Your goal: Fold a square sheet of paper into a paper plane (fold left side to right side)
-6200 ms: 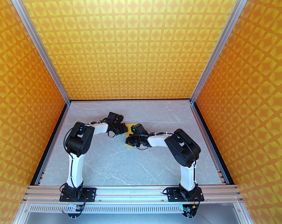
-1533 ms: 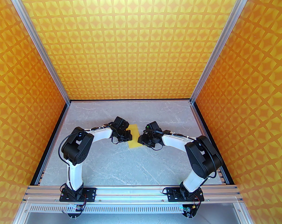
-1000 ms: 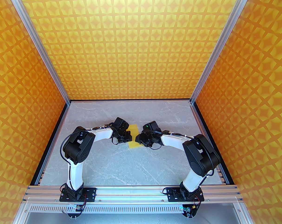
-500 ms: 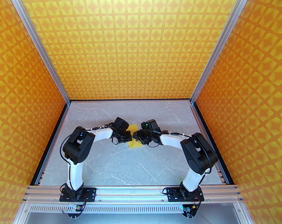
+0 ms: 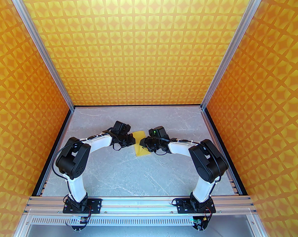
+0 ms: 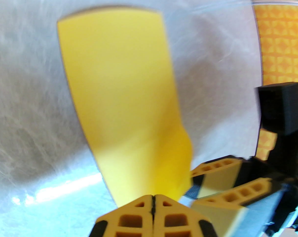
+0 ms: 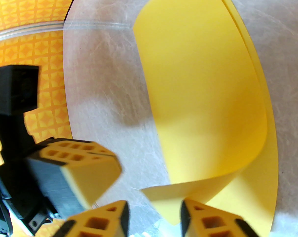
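The thin, plain bright-yellow square sheet of paper (image 5: pixel 140 152) lies near the middle of the grey marbled bench (image 5: pixel 139 179), between the two arms and a little towards the far side. It is doubled over on itself. In the right wrist view the upper layer bows up off the lower one, its free edge is lifted clear, and a strip of the lower layer shows along the outer side.

The left pincer (image 6: pixel 152 206) has its two yellow fingers pressed flat together, with only a thin seam between them. In its own view the sheet runs down behind the fingertips. The right wrist view shows bare bench between those closed fingers and the paper, so they hold nothing.

The right pincer (image 7: pixel 154 215) stands wide, one finger either side of the raised near edge of the sheet and not closed on it. The two pincers sit close together at the paper. Orange-yellow star-patterned walls (image 5: pixel 144 46) enclose the bench on the left, right and far sides.
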Robot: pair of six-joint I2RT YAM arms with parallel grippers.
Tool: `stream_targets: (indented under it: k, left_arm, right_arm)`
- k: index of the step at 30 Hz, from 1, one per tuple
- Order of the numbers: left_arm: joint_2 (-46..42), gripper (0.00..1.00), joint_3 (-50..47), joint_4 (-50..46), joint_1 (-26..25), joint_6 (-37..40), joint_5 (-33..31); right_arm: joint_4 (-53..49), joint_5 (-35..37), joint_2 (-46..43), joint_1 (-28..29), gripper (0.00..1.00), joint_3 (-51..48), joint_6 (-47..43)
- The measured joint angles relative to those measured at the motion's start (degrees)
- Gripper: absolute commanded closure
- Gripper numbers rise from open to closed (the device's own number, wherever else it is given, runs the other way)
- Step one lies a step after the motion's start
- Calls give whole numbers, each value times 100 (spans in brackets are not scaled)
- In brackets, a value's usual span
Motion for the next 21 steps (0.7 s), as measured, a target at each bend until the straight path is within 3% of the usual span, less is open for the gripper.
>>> stream_targets:
  k: [11, 14, 15, 21]
  left_arm:
    - [-2, 96, -201, 330, 0, -168, 94]
    - [-2, 96, -254, 439, -7, -201, 140]
    - [-2, 96, -269, 468, -7, -210, 162]
    - [-2, 91, -304, 638, -33, -234, 260]
  right_arm:
    - [37, 11, 68, 0, 76, -7, 33]
    - [50, 9, 87, 0, 84, -7, 31]
    - [50, 11, 92, 0, 91, -7, 17]
    - [50, 13, 109, 0, 97, -11, 9]
